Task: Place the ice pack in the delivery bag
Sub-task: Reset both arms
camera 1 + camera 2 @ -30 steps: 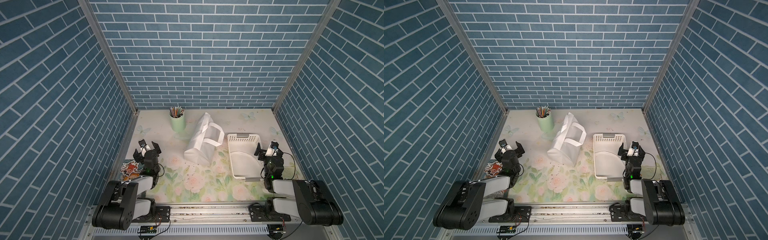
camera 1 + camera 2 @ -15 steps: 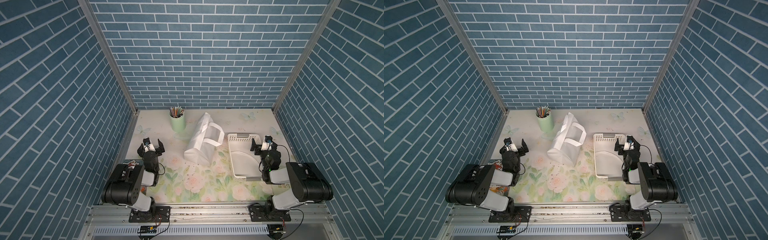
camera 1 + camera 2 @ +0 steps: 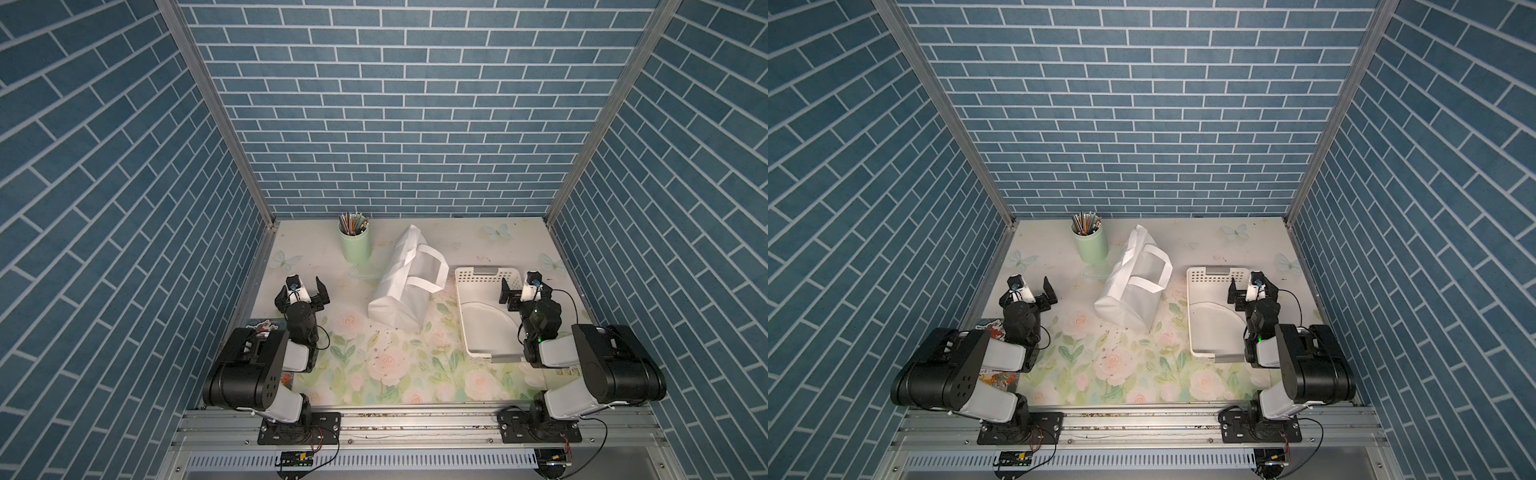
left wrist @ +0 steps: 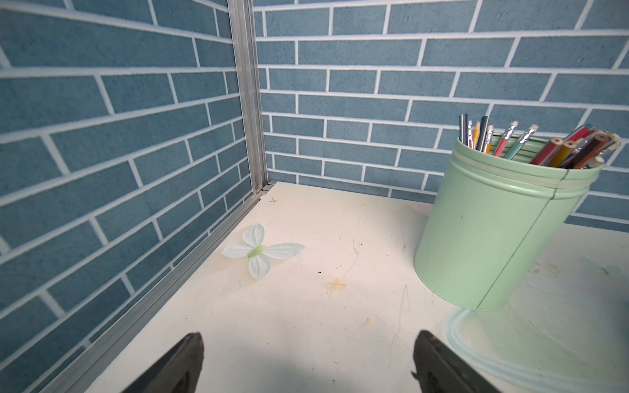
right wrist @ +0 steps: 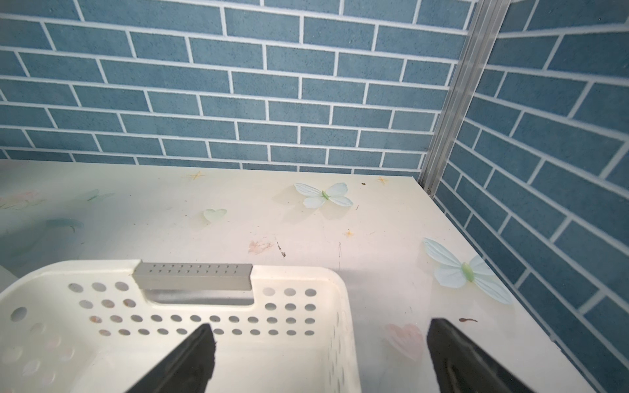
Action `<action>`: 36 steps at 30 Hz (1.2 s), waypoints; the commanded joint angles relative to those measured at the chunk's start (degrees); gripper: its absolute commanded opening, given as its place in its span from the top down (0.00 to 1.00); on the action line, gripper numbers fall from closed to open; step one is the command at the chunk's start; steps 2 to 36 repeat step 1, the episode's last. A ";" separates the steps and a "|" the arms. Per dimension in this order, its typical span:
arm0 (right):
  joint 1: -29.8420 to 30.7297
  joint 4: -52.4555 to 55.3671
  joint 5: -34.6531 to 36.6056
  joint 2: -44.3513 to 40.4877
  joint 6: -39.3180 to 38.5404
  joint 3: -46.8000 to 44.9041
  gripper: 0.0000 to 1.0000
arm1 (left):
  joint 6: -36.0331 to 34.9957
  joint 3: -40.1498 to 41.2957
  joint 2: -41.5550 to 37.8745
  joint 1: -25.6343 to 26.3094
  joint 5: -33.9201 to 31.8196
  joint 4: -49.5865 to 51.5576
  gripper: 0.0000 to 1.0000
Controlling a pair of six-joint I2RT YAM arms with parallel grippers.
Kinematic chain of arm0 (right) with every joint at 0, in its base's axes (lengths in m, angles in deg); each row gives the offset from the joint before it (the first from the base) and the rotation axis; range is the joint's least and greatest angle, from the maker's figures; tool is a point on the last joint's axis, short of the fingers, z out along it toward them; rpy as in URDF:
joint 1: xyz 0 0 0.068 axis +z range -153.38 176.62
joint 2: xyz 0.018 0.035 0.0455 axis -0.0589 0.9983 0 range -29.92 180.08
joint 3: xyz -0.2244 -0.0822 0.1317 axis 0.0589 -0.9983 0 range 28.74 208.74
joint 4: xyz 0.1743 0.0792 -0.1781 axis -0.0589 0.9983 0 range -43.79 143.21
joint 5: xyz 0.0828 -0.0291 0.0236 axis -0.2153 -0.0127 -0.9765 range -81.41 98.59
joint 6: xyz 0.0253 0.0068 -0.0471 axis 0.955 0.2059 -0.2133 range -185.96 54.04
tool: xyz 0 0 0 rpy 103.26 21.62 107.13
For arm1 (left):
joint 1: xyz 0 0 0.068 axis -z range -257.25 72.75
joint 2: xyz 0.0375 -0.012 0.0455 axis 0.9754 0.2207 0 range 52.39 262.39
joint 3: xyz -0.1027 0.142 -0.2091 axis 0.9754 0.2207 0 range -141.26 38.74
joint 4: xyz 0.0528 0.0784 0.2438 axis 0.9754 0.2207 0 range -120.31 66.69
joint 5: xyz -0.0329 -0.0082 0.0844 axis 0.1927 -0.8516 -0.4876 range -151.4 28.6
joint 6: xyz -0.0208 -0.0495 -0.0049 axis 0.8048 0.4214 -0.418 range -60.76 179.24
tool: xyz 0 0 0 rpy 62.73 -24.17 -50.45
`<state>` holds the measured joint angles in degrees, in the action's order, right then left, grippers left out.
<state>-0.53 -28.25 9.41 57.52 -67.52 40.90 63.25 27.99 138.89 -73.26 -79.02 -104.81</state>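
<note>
On the floral table, dial read from a top view with twelve at the back wall:

- Delivery bag: near centre, slumped on its side, strap handles toward one o'clock. No open mouth shows.
- Ice pack: not made out in any view. A pale curved shape lies on the floor of the basket; whether that is the pack cannot be told.
- White perforated basket: three o'clock, just beside the bag, not touching it.
- Green pencil cup: eleven o'clock, upright, full.
- Left gripper: nine o'clock, jaws wide apart, empty, facing the back corner.
- Right gripper: three o'clock, over the right rim of the basket, jaws wide apart, empty.

Step in hand, as judged: locating the pack and reaching for it.

Handling note: the right arm looks best placed to search the basket. It should come down clear of the wall and pinch the soft pouch across its short side. The left arm likely needs to lift a strap at the bag's one o'clock end, since a closed mouth would block the drop.
</note>
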 commanded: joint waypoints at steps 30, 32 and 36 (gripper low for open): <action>-0.17 0.53 -0.41 0.18 -1.43 0.17 0.00 | -0.75 0.05 -0.04 -0.30 0.58 -1.29 0.00; -0.17 0.53 -0.41 0.18 -1.43 0.17 0.00 | -0.75 0.05 -0.04 -0.30 0.58 -1.29 0.00; -0.17 0.53 -0.41 0.18 -1.43 0.17 0.00 | -0.75 0.05 -0.04 -0.30 0.58 -1.29 0.00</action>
